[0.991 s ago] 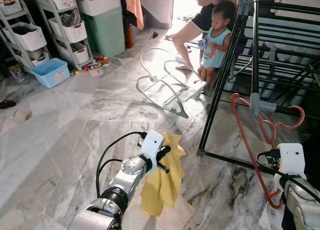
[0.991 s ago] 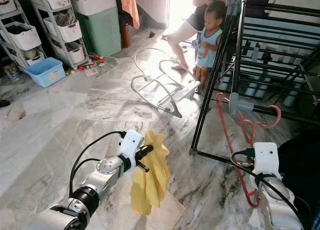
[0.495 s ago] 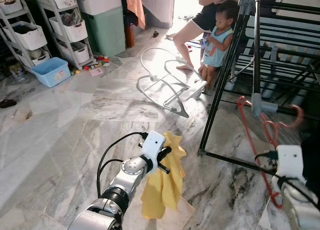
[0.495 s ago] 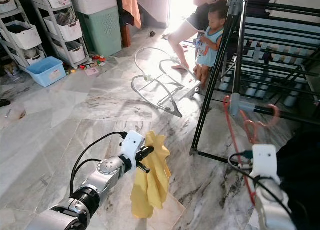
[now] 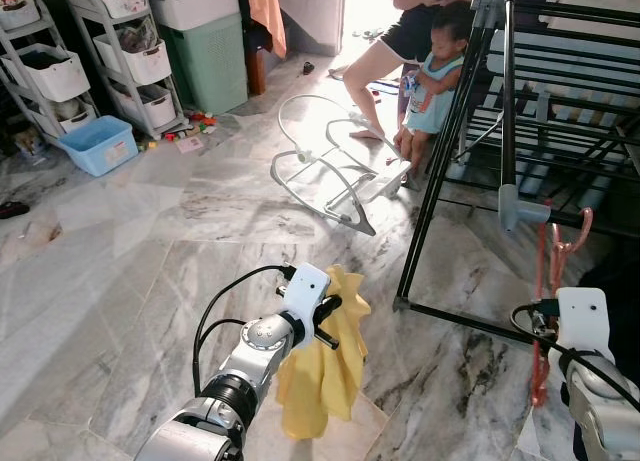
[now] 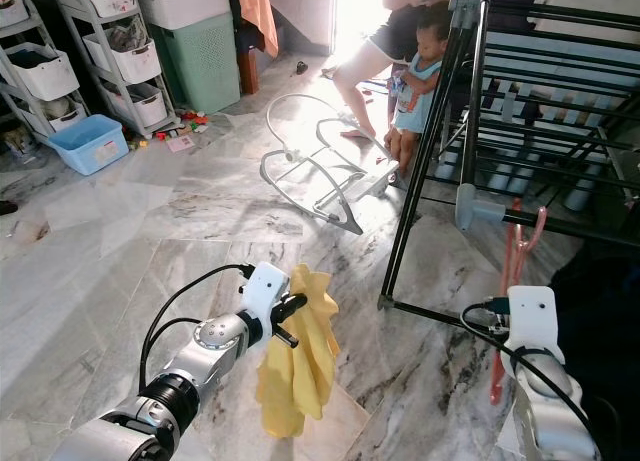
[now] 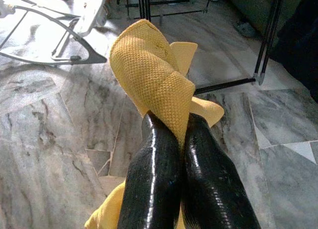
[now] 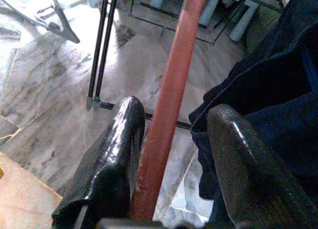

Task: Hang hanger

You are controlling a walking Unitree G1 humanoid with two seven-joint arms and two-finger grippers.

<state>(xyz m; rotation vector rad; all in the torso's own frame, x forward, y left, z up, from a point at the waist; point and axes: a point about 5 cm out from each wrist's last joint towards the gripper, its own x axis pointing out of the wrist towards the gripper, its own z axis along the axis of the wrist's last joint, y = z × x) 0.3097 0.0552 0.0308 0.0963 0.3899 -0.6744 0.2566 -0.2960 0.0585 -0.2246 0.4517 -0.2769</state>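
A red hanger (image 5: pixel 541 311) hangs upright and edge-on at the black drying rack (image 5: pixel 440 181), its hook (image 5: pixel 580 223) up by a rail beside the grey fitting (image 5: pixel 515 206). In the right wrist view my right gripper (image 8: pixel 176 112) is open around the hanger's red bar (image 8: pixel 169 114). The bar rests against one finger (image 8: pixel 119 144), with a wide gap to the other. My left gripper (image 7: pixel 174 124), low over the marble floor left of the rack, is shut on a yellow cloth (image 5: pixel 325 366) that droops below it.
A child (image 5: pixel 430 81) and a seated person (image 5: pixel 400 31) are at the rack's far end. A grey bouncer frame (image 5: pixel 330 171) lies on the floor ahead. Shelving (image 5: pixel 130 51), a blue bin (image 5: pixel 100 144) and a green cabinet (image 5: pixel 210 61) line the far left. Dark fabric (image 8: pixel 268 90) hangs beside my right gripper.
The hanger has swung from a broad tilted pose to upright and edge-on, its hook now up at the rack rail. My left arm and the yellow cloth stay put.
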